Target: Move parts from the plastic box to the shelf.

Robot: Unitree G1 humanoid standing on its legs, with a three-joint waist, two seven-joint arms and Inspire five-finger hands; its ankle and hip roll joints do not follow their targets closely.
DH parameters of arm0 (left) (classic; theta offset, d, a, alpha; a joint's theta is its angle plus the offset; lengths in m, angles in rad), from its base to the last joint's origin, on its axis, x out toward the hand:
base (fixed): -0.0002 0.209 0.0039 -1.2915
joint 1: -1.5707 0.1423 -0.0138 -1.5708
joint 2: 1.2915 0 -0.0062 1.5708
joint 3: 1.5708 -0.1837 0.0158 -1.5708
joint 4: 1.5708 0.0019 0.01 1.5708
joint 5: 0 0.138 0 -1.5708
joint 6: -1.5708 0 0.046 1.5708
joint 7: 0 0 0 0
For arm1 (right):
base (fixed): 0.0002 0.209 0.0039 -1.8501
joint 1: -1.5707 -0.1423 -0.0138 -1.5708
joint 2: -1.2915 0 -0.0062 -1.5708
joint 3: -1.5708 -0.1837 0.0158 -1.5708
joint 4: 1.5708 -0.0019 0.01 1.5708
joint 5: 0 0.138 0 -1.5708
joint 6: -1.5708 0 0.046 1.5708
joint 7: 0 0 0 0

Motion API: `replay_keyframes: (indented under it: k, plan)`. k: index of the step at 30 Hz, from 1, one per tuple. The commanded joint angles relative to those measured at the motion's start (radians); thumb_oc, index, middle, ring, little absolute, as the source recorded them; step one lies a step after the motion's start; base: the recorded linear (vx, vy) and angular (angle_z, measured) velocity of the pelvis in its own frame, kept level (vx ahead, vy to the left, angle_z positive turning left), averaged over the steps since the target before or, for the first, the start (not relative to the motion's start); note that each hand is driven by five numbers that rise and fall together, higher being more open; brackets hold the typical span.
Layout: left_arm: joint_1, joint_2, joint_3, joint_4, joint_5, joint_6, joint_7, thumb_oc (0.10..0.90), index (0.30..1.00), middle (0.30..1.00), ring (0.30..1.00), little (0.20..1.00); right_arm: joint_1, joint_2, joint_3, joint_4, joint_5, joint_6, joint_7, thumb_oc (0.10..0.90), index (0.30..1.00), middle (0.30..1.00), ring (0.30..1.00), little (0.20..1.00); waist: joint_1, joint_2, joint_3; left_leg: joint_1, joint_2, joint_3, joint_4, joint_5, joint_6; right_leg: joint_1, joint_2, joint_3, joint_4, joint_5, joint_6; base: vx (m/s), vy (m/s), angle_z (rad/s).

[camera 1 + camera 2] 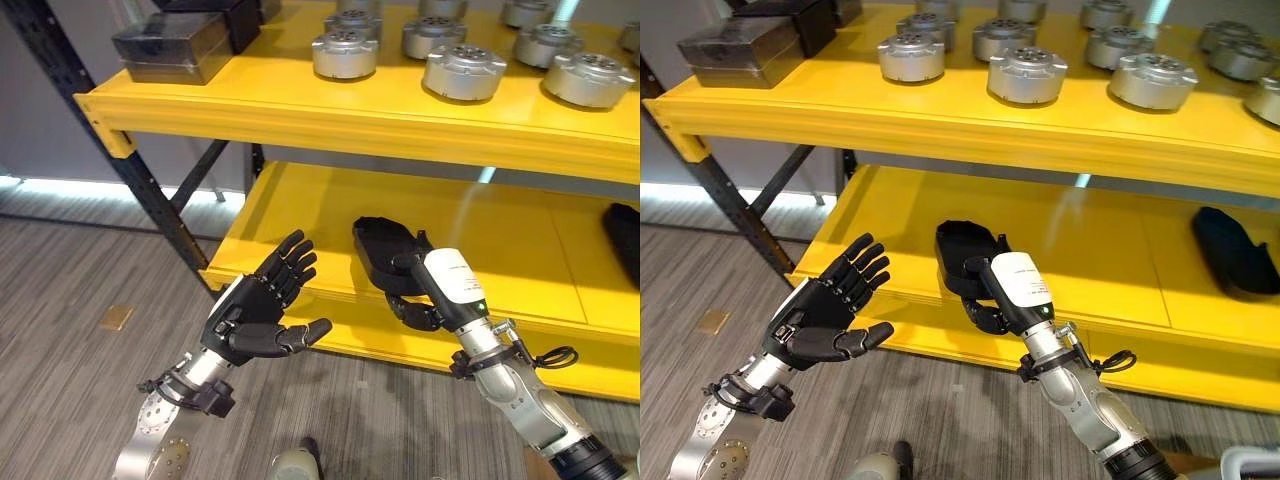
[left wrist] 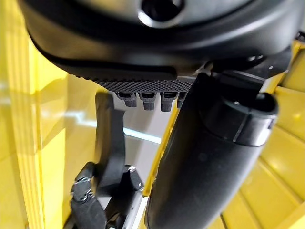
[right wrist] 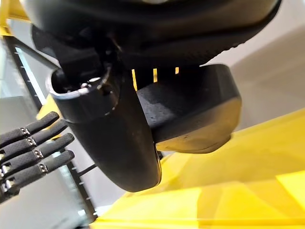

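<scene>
A black moulded part (image 1: pixel 383 243) lies low over the front of the yellow lower shelf (image 1: pixel 300 215). My right hand (image 1: pixel 450 283) is shut on its near end, thumb underneath and fingers on top. The right wrist view shows the same part (image 3: pixel 193 107) pinched between thumb (image 3: pixel 114 138) and fingers, just over the yellow board; whether it touches is unclear. My left hand (image 1: pixel 262 305) hovers open in front of the shelf's left corner, palm up, fingers spread and holding nothing. Its thumb (image 2: pixel 205 157) looms large in the left wrist view.
A second black part (image 1: pixel 1235 250) lies at the right end of the lower shelf. The upper shelf (image 1: pixel 330 110) carries several round silver metal parts (image 1: pixel 465 72) and dark boxes (image 1: pixel 175 45) at its left. A black slanted shelf brace (image 1: pixel 150 190) stands at the left.
</scene>
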Motion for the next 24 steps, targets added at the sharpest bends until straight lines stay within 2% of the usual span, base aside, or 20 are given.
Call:
replay_keyframes:
  k: [1,2,4,5,6,8,10,13,17,21,24]
  plan:
    - [-0.030,0.004,0.056,-0.111,-0.049,-0.075,-0.045,0.900,1.000,1.000,1.000,1.000,-0.080,-0.028,-0.119,-0.098,-0.014,-0.023,-0.130,0.400,0.300,0.300,0.300,0.300,-0.006,0.006,-0.067,0.026,-0.020,-0.136,-0.001,-0.056,0.027,-0.004,0.087,0.043,0.073,-0.140,0.048,-0.05,-0.097,-0.08]
    - [-0.032,0.009,0.054,-0.111,-0.057,-0.088,-0.052,0.900,1.000,1.000,1.000,1.000,-0.062,-0.032,-0.137,-0.089,-0.019,-0.025,-0.152,0.400,0.300,0.300,0.300,0.300,-0.020,-0.002,-0.065,0.014,-0.018,-0.144,0.009,-0.059,0.026,-0.003,0.083,0.077,0.016,-0.119,0.054,-0.07,-0.190,0.23]
    - [-0.049,0.014,0.044,-0.108,-0.054,-0.110,-0.049,0.900,1.000,1.000,1.000,1.000,-0.065,-0.030,-0.162,-0.071,-0.023,-0.031,-0.165,0.400,0.300,0.300,0.300,0.300,-0.024,-0.024,-0.062,-0.006,-0.009,-0.136,0.041,-0.080,0.018,-0.004,0.013,0.094,-0.092,-0.013,0.086,-0.07,-0.327,0.46]
    - [-0.062,0.019,0.037,-0.100,-0.056,-0.129,-0.045,0.900,1.000,1.000,1.000,1.000,-0.088,-0.032,-0.173,-0.042,-0.009,-0.030,-0.167,0.400,0.300,0.300,0.300,0.300,-0.025,-0.035,-0.055,-0.014,0.015,-0.133,0.067,-0.099,0.005,-0.012,-0.029,0.109,-0.138,0.043,0.105,-0.05,-0.340,0.32]
    - [-0.065,0.022,0.037,-0.098,-0.062,-0.133,-0.046,0.900,1.000,1.000,1.000,1.000,-0.095,-0.032,-0.176,-0.036,-0.007,-0.029,-0.169,0.400,0.300,0.300,0.300,0.300,-0.023,-0.037,-0.052,-0.018,0.025,-0.131,0.080,-0.106,0.001,-0.016,-0.034,0.111,-0.143,0.049,0.111,-0.03,-0.377,0.05]
    - [-0.068,0.032,0.041,-0.095,-0.109,-0.134,-0.061,0.900,1.000,1.000,1.000,1.000,-0.113,-0.038,-0.189,-0.021,0.007,-0.020,-0.169,0.400,0.300,0.300,0.300,0.300,-0.016,-0.040,-0.043,-0.037,0.065,-0.127,0.113,-0.114,-0.018,-0.009,-0.026,0.099,-0.170,0.008,0.116,-0.01,-0.354,0.00]
    - [-0.074,0.031,0.041,-0.092,-0.090,-0.142,-0.063,0.900,1.000,1.000,1.000,1.000,-0.134,-0.040,-0.195,-0.015,0.012,-0.008,-0.166,0.400,0.300,0.300,0.300,0.300,-0.004,-0.047,-0.034,-0.057,0.094,-0.134,0.145,-0.114,-0.035,0.007,-0.007,0.074,-0.184,-0.023,0.114,0.00,-0.373,-0.07]
    - [-0.078,0.021,0.038,-0.109,-0.102,-0.126,-0.051,0.900,1.000,1.000,1.000,1.000,-0.181,-0.053,-0.190,0.001,0.005,-0.014,-0.130,0.400,0.300,0.300,0.300,0.300,0.007,-0.051,-0.033,-0.042,0.132,-0.123,0.119,-0.082,-0.062,0.027,0.032,0.042,-0.196,-0.070,0.115,0.02,-0.260,-0.02]
    - [-0.069,0.001,0.040,-0.130,-0.099,-0.094,-0.064,0.900,1.000,1.000,1.000,1.000,-0.233,-0.087,-0.176,0.035,-0.015,-0.022,-0.104,0.400,0.300,0.300,0.300,0.300,0.009,-0.046,-0.050,-0.011,0.154,-0.142,0.047,-0.033,-0.083,0.052,0.070,0.051,-0.217,-0.111,0.110,0.09,-0.122,-0.19]
    - [-0.030,-0.010,0.044,-0.141,-0.089,-0.076,-0.047,0.900,1.000,1.000,1.000,1.000,-0.271,-0.113,-0.159,0.064,0.013,-0.016,-0.080,0.400,0.300,0.300,0.300,0.300,0.010,-0.044,-0.074,0.024,0.156,-0.182,-0.013,-0.004,-0.095,0.072,0.094,0.077,-0.230,-0.133,0.088,0.16,-0.044,-0.08]
    - [-0.010,-0.018,0.051,-0.138,-0.073,-0.079,-0.040,0.900,1.000,1.000,1.000,1.000,-0.274,-0.108,-0.150,0.072,0.021,-0.024,-0.073,0.400,0.300,0.300,0.300,0.300,0.004,-0.039,-0.083,0.043,0.162,-0.169,-0.032,0.005,-0.100,0.082,0.109,0.071,-0.228,-0.150,0.070,0.12,0.019,-0.04]
